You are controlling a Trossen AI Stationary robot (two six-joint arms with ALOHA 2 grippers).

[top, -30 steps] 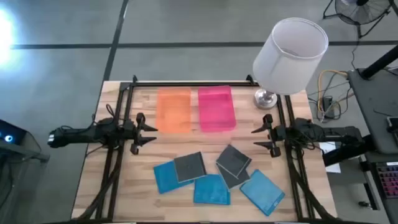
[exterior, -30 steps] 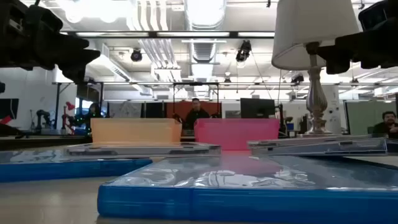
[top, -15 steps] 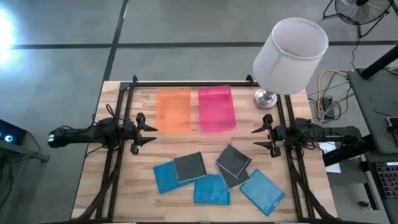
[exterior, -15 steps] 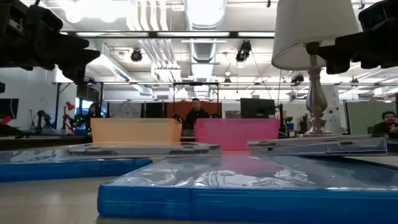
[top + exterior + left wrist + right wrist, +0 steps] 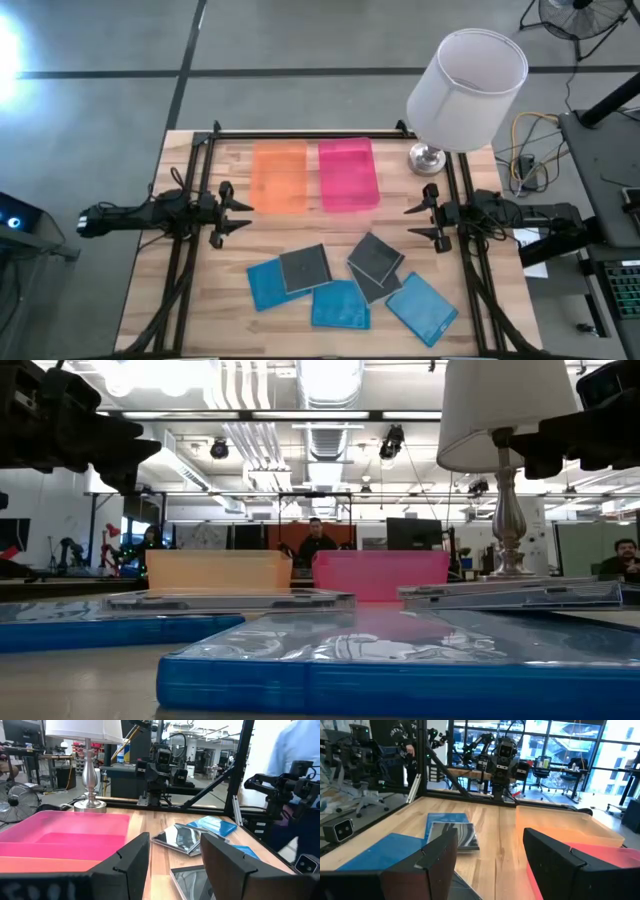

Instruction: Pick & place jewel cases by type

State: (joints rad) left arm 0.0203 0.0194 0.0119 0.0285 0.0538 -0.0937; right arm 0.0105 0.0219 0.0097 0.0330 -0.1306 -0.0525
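My counter (image 5: 200,300) is pale wood planks, standing on a grey concrete floor (image 5: 300,40). A lamp with a white shade (image 5: 466,88) and silver base (image 5: 428,157) sits at its far right corner. Behind are ceiling lights (image 5: 330,380), exposed ducts (image 5: 238,400), tall windows (image 5: 580,745), and a fan (image 5: 575,15).

Right gripper (image 5: 490,857) fingers spread apart, foreground. Blue jewel case (image 5: 445,820) under grey case (image 5: 455,836), centre-left. Orange tray (image 5: 570,827) right.
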